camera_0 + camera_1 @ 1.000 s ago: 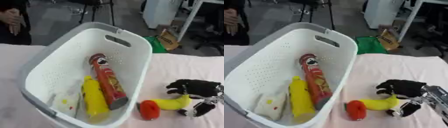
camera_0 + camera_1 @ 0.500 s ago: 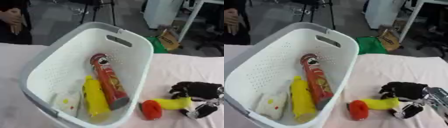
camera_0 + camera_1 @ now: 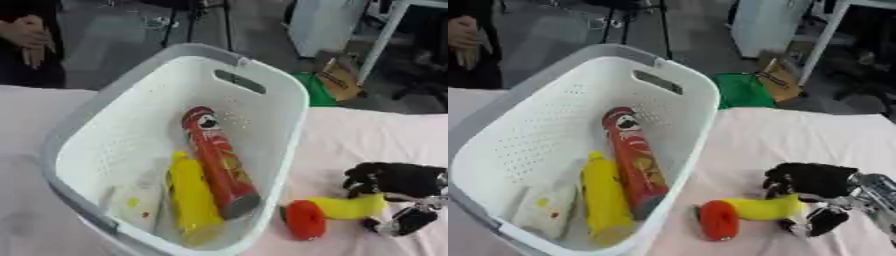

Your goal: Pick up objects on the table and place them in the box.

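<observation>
While your right robot hand [image 3: 815,181] sits over the narrow yellow end of the banana [image 3: 745,211], treat that banana as a light, smooth plastic thing that will likely roll or slide if you only nudge it. It lies on its side on the pink tabletop [image 3: 798,135], just beside the basket [image 3: 677,75], a separate red fruit between it and the basket wall and yellow body running out under your hand. Your fingers [image 3: 794,176] are curled down over the top of the yellow end, and a silver-tipped part of the hand [image 3: 826,220] shows just below it, so the hand looks closed around the banana; whether the hold is complete on the underside is hidden, so judge it as a grasp in progress. Take it on the yellow body, not on the wider red fruit beside it, since the body is slimmer and likely gives the fingers more to wrap. It may squash a little, being plastic. Inside the basket already lie 1 red can [image 3: 217,160], 1 yellow bottle [image 3: 194,197] and 1 pale packet [image 3: 133,205], so aim to drop over the near wall where room remains. Your left robot hand shows in neither view.
</observation>
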{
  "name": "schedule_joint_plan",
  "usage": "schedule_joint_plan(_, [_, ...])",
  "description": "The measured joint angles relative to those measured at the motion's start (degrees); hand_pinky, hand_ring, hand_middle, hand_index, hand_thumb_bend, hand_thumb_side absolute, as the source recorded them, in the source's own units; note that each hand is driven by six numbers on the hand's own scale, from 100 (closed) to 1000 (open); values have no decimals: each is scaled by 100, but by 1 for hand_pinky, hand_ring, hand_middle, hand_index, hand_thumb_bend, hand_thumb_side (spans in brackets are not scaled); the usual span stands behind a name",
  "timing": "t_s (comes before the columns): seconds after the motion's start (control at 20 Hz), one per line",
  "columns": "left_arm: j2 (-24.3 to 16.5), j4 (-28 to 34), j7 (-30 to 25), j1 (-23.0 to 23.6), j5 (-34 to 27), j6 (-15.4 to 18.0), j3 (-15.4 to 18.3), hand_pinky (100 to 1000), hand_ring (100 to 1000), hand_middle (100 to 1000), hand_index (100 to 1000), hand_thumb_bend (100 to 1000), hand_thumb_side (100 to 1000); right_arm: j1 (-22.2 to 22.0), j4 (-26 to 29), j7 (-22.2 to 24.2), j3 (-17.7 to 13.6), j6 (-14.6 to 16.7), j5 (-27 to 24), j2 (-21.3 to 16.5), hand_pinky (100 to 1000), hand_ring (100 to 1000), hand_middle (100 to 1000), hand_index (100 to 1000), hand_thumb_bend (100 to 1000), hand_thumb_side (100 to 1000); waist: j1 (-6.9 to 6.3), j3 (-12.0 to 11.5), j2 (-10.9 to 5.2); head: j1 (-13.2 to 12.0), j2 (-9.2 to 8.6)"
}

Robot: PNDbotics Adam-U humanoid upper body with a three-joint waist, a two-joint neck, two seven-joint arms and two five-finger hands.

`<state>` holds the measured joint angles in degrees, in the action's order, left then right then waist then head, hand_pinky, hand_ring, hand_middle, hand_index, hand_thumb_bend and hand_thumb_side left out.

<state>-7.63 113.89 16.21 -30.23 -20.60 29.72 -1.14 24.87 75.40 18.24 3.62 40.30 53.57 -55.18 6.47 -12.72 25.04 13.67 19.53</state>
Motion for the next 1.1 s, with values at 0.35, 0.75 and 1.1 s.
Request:
schedule_joint_plan(0.35, [0,0,-2,0,6,3,0,575,442,555,627,100,898,36,39,262,24,68,-292,-5,991,1000,800,657,321,573,1,4,-4,-13,0])
schedule_joint_plan(0.75, [0,0,1,0,21,8,0,574,442,555,627,100,898,43,73,368,28,22,-487,-5,981,993,764,598,296,568,3,5,-5,-13,-1])
schedule_joint_plan(1.1, [0,0,6,0,22,15,0,575,442,555,627,100,899,43,82,165,33,-125,-535,-5,963,971,711,535,231,570,-1,5,-5,-13,-2])
